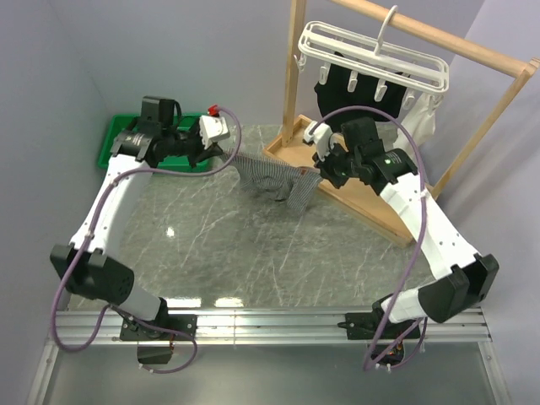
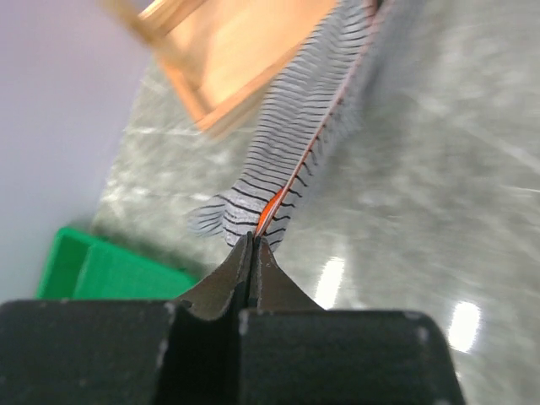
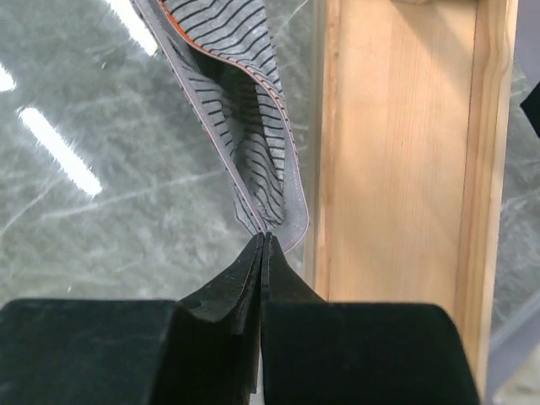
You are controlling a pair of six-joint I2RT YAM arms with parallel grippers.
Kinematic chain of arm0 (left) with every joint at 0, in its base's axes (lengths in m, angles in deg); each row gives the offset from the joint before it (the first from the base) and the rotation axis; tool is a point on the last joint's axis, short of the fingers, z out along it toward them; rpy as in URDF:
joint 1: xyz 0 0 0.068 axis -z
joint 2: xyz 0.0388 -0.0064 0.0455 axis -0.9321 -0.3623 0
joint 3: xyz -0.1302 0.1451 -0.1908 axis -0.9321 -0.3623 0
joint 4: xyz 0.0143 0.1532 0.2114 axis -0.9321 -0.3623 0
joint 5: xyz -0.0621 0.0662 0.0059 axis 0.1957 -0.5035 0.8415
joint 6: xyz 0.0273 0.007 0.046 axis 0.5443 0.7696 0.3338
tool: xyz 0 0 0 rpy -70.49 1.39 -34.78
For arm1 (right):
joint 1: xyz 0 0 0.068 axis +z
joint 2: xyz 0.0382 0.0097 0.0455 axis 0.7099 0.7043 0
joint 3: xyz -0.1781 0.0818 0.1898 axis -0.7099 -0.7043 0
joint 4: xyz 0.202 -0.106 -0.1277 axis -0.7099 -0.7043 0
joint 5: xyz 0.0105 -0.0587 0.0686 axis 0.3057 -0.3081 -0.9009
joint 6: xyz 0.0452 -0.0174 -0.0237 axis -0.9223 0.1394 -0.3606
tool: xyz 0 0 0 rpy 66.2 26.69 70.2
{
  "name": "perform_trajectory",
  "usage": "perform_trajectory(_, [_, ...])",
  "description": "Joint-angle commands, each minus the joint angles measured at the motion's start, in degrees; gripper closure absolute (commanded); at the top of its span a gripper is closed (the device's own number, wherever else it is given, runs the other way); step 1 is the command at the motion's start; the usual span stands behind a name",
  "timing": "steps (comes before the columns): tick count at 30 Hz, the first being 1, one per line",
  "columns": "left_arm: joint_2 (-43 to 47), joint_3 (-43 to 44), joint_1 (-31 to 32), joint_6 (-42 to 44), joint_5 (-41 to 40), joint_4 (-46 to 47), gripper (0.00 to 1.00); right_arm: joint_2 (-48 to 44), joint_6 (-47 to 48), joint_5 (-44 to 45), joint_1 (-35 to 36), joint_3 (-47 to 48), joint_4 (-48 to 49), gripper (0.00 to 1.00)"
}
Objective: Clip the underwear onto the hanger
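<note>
The grey-and-white pinstriped underwear hangs stretched between my two grippers above the marble table. My left gripper is shut on its left waistband end; in the left wrist view the cloth runs away from the closed jaws with an orange edge showing. My right gripper is shut on the other end, and the cloth shows in the right wrist view. The white plastic hanger with dangling clips hangs by its hook from the wooden rack's top bar, above and behind the right gripper.
The wooden rack stands at the back right; its base board is right beside the right gripper. A black garment and a small white cloth hang from the hanger. A green bin sits at the back left.
</note>
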Motion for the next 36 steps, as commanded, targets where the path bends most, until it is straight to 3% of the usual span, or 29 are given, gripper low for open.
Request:
perform_trajectory(1, [5.2, -0.1, -0.5, 1.2, 7.7, -11.2, 1.00, -4.0, 1.8, 4.5, 2.3, 2.5, -7.5, 1.00])
perform_trajectory(5, [6.8, -1.1, -0.3, 1.0, 14.7, -19.3, 1.00, -5.5, 1.5, 10.7, 6.2, 2.7, -11.5, 1.00])
perform_trajectory(7, [7.6, -4.1, -0.4, 0.1, 15.4, -20.5, 1.00, -5.2, 1.3, 16.2, 8.1, 2.0, -12.8, 1.00])
perform_trajectory(11, [8.1, -12.5, -0.8, -4.8, 14.9, -18.3, 1.00, -3.0, -0.5, 17.7, 12.6, -0.6, -10.9, 1.00])
perform_trajectory(14, [7.7, -18.5, -1.5, -10.1, 10.5, -9.8, 1.00, 2.1, -3.0, 14.5, 14.1, -1.5, -8.1, 1.00])
perform_trajectory(17, [5.8, -22.9, -3.2, -13.8, 0.7, -3.3, 1.00, 8.6, -6.3, 8.0, 15.6, -1.3, -5.1, 1.00])
perform_trajectory(21, [0.9, -23.7, -5.2, -10.8, -5.9, -2.9, 1.00, 15.7, -11.4, 4.1, 17.4, -2.1, -0.1, 1.00])
perform_trajectory(24, [0.2, -27.3, -5.4, -8.1, -6.7, -2.2, 0.99, 18.3, -14.4, 1.2, 17.9, -3.0, 2.3, 0.89])
perform_trajectory(25, [0.2, -28.4, -5.4, -7.6, -7.2, -0.8, 0.99, 18.6, -15.2, 0.6, 18.0, -3.4, 2.9, 0.75])
perform_trajectory(27, [-0.1, -31.2, -5.4, -8.3, -7.7, 1.6, 0.99, 17.7, -17.1, 0.7, 17.9, -4.8, 4.8, 0.60])
perform_trajectory(28, [-0.3, -31.8, -5.4, -9.5, -8.3, 3.6, 0.98, 17.3, -17.8, 1.2, 17.6, -5.3, 5.5, 0.48])
perform_trajectory(31, [-2.1, -32.7, -5.4, -13.1, -8.3, 6.3, 0.93, 16.2, -21.0, 0.8, 15.5, -5.8, 6.1, 0.41])
perform_trajectory(36, [-4.4, -32.3, -5.5, -17.0, -7.3, 11.1, 0.87, 16.7, -28.0, -5.5, 5.6, -8.2, 7.0, 0.41])
